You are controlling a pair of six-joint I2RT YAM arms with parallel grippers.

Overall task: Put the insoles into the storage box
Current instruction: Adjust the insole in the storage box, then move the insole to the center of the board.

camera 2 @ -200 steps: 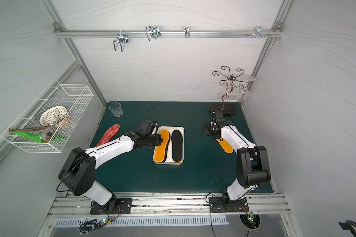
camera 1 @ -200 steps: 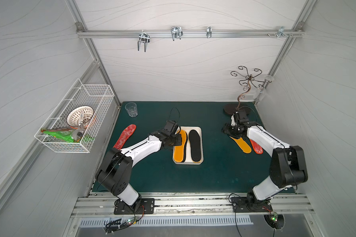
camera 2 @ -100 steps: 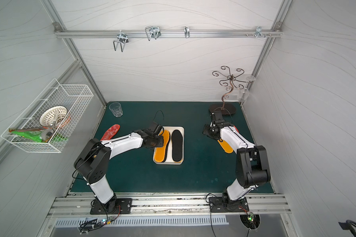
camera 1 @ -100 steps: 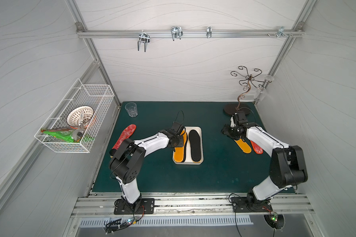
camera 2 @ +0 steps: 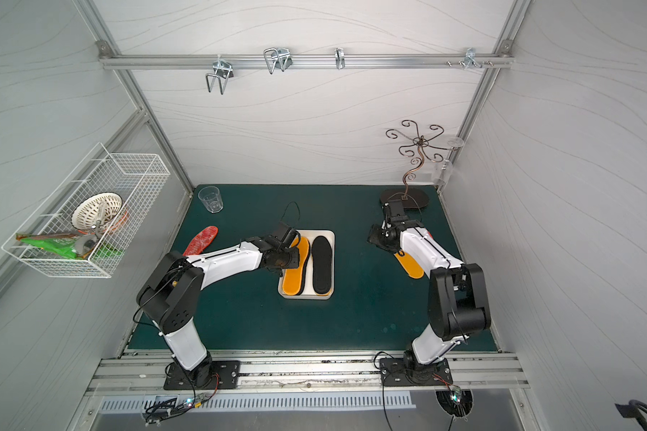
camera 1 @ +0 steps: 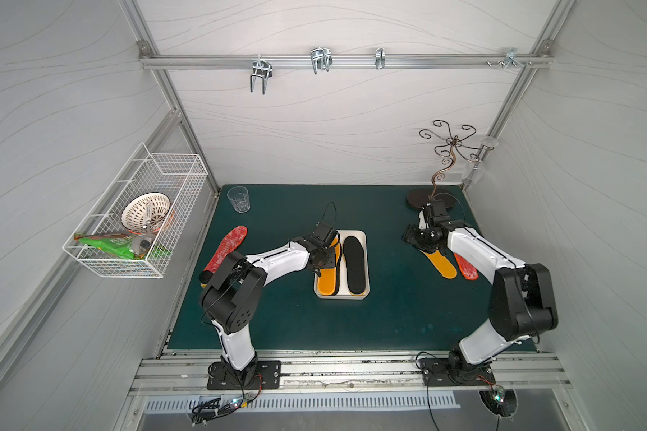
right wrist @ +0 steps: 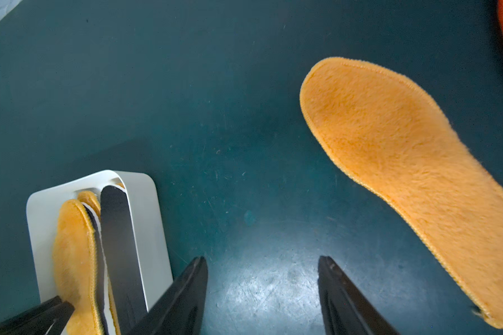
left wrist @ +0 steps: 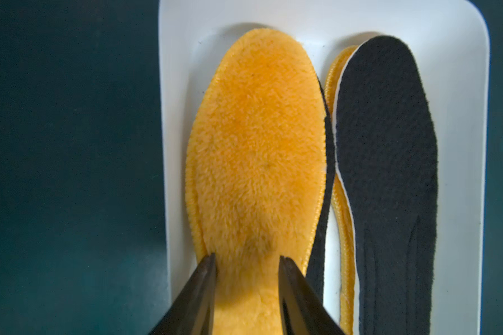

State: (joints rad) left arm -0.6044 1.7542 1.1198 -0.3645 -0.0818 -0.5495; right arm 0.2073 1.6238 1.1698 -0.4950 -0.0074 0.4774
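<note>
Through my left wrist camera, my left gripper [left wrist: 247,258] is standing with its jaws partly apart at the middle of the fleecy orange insole [left wrist: 259,145]. I cannot tell whether I am gripping it. It is lying in the white storage box [left wrist: 174,116], overlapping a black one, beside the black insole [left wrist: 386,159], which is covering another orange one.

Through my right wrist camera, my right gripper [right wrist: 262,258] is hanging wide open and empty over the scuffed dark-green mat [right wrist: 244,116], near the loose orange insole [right wrist: 404,159].

In a top view, the mat is filling a white-panelled booth. A red mottled insole [camera 1: 226,248] is lying towards the left wall, a glass tumbler [camera 1: 238,199] is standing in the back left corner, and a wire basket [camera 1: 139,212] is hanging on the left wall.
</note>
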